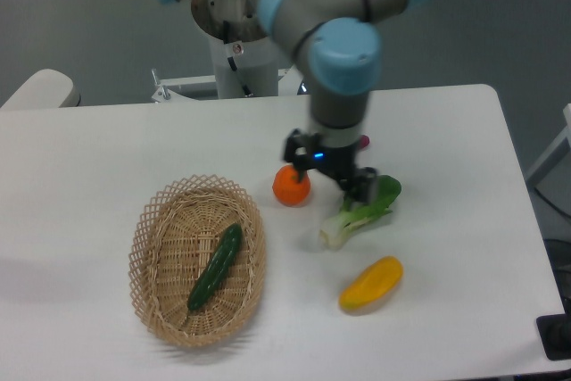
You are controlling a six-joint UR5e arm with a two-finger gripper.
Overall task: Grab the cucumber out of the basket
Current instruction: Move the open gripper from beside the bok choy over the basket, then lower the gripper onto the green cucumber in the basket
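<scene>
The dark green cucumber (pixel 216 267) lies diagonally inside the oval woven wicker basket (pixel 152 238) at the front left of the table. My gripper (pixel 328 169) hangs well to the right of the basket, above the table between an orange (pixel 291 186) and a bok choy (pixel 359 211). Its jaws look spread apart and hold nothing. The fingertips are partly hidden under the gripper body.
A yellow pepper (pixel 371 284) lies in front of the bok choy. A small dark red object (pixel 364 141) peeks out behind the gripper. The robot base (pixel 241 60) stands at the table's back edge. The table's right edge is near the vegetables.
</scene>
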